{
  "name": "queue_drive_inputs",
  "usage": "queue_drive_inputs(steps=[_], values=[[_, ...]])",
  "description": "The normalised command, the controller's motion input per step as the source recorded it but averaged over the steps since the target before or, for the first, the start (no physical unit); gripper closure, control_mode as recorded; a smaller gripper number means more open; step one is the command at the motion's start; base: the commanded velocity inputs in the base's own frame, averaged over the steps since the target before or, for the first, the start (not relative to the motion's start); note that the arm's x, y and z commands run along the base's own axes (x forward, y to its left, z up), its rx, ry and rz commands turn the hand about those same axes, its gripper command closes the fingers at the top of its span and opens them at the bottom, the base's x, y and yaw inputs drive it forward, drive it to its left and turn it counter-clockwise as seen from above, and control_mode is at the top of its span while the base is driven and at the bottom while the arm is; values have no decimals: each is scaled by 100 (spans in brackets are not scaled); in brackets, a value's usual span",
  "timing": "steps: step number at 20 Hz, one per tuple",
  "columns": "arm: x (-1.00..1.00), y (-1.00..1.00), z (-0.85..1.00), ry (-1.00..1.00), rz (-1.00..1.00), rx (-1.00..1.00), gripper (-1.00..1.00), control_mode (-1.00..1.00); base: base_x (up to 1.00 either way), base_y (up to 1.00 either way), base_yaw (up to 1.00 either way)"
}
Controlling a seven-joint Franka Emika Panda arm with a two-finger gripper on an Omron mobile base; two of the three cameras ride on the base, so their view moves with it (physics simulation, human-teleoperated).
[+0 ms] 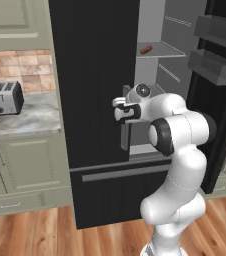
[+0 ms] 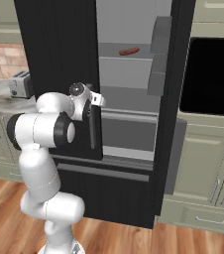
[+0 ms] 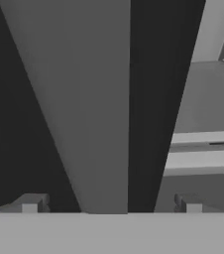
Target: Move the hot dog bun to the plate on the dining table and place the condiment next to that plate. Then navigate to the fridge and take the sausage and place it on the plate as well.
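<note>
While wide open, hand (image 3: 111, 206) empty.

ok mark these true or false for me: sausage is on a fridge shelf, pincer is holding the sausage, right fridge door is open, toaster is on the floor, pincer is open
1. The sausage lies on a shelf inside the fridge. True.
2. The pincer holds the sausage. False: it is empty, well below the sausage.
3. The fridge's right door is open. True.
4. The toaster stands on the floor. False: it stands on the counter.
5. The pincer is open. True.
</note>
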Motion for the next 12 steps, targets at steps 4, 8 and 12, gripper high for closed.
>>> queue_drive_inputs(steps=[4, 8, 12], values=[[55, 19, -27, 0, -3, 0, 100, -100, 0, 0, 0], [11, 20, -11, -1, 0, 0, 100, -100, 0, 0, 0], [-5, 50, -1, 1, 0, 2, 100, -100, 0, 0, 0]])
